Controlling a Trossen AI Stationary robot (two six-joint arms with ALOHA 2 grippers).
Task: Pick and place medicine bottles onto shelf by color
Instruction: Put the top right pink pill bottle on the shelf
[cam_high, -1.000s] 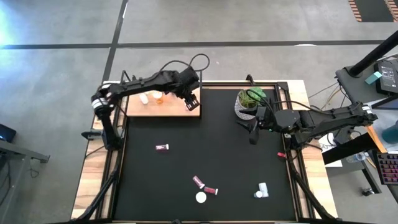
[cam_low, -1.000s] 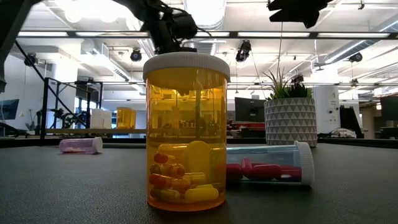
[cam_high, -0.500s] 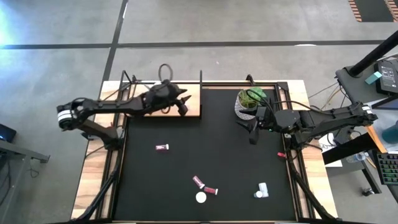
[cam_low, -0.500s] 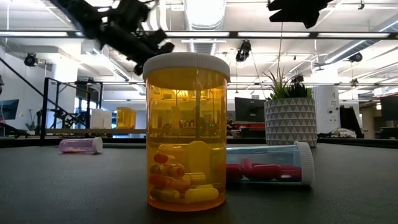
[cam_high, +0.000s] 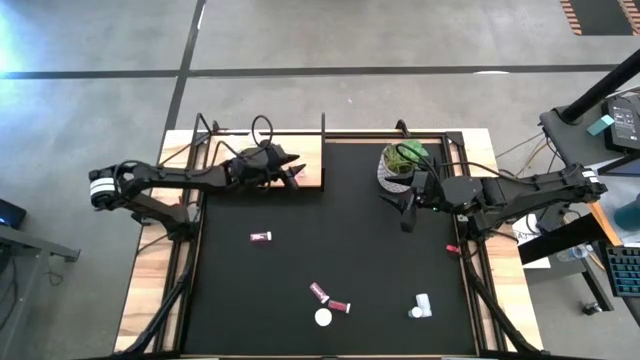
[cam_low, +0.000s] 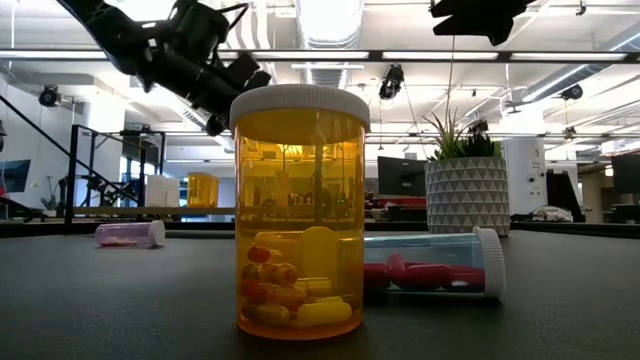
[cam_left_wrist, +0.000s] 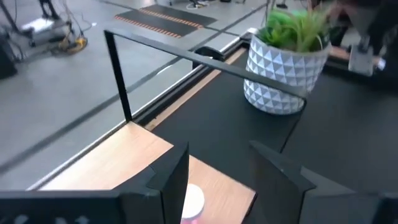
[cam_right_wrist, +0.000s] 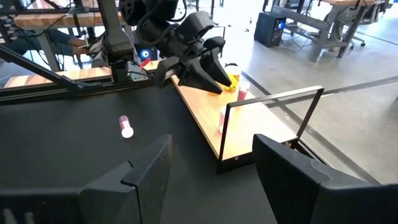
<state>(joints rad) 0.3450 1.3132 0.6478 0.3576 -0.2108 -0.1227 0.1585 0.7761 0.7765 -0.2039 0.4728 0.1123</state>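
Note:
The shelf, a pale wooden board, lies at the table's far left. On it stand an orange bottle and two dark red ones, one of which shows white-capped in the left wrist view. My left gripper hovers open over the board's right part, nearly level, its fingers beside that bottle, not on it. Loose bottles rest on the mat: a maroon one on its side, an upright orange one, a clear one with red capsules, a white one. My right gripper waits open by the plant.
A white faceted pot with a green plant stands at the mat's far right. A thin black frame rises along the shelf's right end. The mat's middle is bare.
My left gripper has drawn back from the shelf's right end toward the table's left edge and come a little lower. It has tipped from pointing down to nearly level, and the arm's elbow has swung out to the left. The bottles have stayed where they were.

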